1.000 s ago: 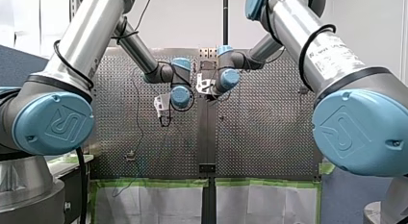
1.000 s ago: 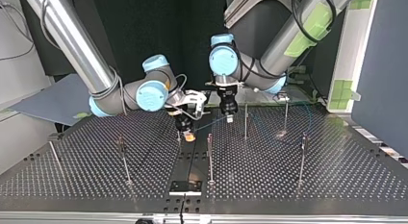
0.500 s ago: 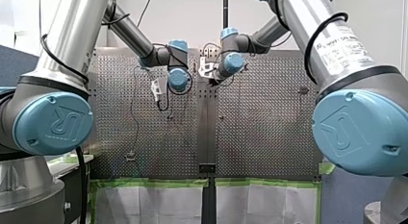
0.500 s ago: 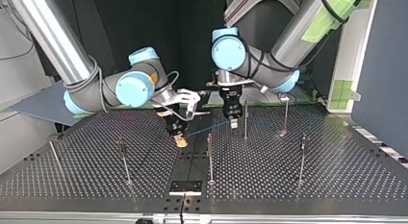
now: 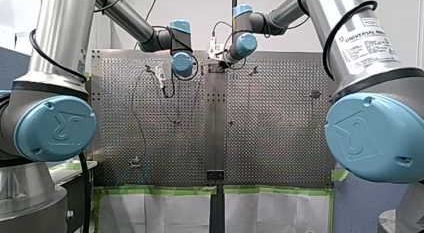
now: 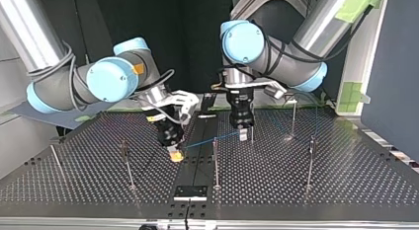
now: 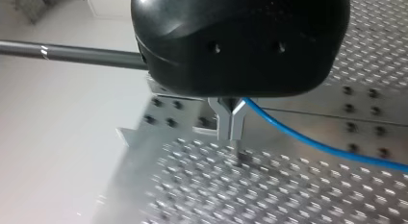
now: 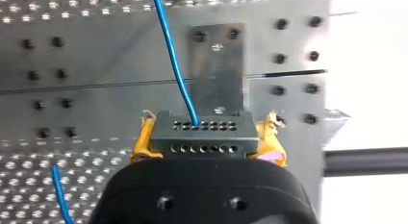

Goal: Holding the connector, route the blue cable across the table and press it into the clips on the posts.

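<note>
Right now my right end effector (image 8: 204,140) is clamped on the connector (image 8: 202,130), a dark grey block with two rows of small holes. Its yellow pads (image 8: 140,142) press on the block's two ends. The blue cable (image 8: 173,60) leaves one hole in the upper row and runs away ahead of the end effector, over a bare metal strip of the bench (image 8: 120,56). A second short stretch of blue cable shows beside the end effector, over the perforated surface.

Seen in the top view, my right end effector (image 6: 174,155) hangs low over the bench (image 6: 296,190), near its middle strip, yellow pads downward. From there the blue cable (image 6: 202,143) rises slightly toward the view's right, crosses the top of a post (image 6: 216,166) and reaches my left end effector (image 6: 242,135). Whether the cable sits in that post's clip I cannot tell. A second post (image 6: 252,137) stands just beside my left end effector, and more posts stand further out toward both sides of the view.

From the left wrist view, my left end effector (image 7: 232,136) has its metal fingers (image 7: 225,123) drawn together. The blue cable (image 7: 308,141) comes out from between them near their root and trails off to one side above the bench (image 7: 269,195).
</note>
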Controlling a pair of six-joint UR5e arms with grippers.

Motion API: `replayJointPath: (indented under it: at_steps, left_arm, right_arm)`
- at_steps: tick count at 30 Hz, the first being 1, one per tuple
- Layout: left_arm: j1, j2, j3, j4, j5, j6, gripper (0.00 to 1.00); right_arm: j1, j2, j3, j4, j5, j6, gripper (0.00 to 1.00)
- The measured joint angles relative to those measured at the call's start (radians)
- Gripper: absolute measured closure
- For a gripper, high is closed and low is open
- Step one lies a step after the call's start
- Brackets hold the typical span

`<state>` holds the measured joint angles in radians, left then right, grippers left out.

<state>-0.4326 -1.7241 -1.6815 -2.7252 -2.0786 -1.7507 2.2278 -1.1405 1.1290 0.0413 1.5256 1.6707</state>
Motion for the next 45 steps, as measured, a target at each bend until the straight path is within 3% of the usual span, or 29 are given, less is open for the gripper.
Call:
replayJointPath:
  at_steps: [6, 11, 17, 29, 45]
  left_arm:
    - [0.001, 0.035, 0.008, -0.007, 0.034, -0.003, 1.00]
    - [-0.002, 0.003, 0.007, -0.013, 0.063, -0.005, 1.00]
    - [-0.005, -0.036, 0.007, -0.001, 0.059, -0.004, 1.00]
    - [0.021, -0.047, 0.020, 0.045, 0.082, -0.004, 1.00]
    - [0.065, -0.141, 0.132, 0.049, 0.111, 0.003, 1.00]
  right_arm:
    - [-0.001, -0.023, 0.003, 0.001, -0.001, 0.000, 1.00]
    - [-0.001, -0.024, 0.007, 0.000, -0.003, 0.000, 1.00]
    - [-0.005, -0.006, 0.020, -0.001, -0.016, -0.002, 1.00]
    - [-0.020, 0.024, 0.022, -0.007, -0.042, -0.001, 1.00]
    - [-0.074, 0.035, -0.009, -0.015, -0.097, 0.007, 1.00]
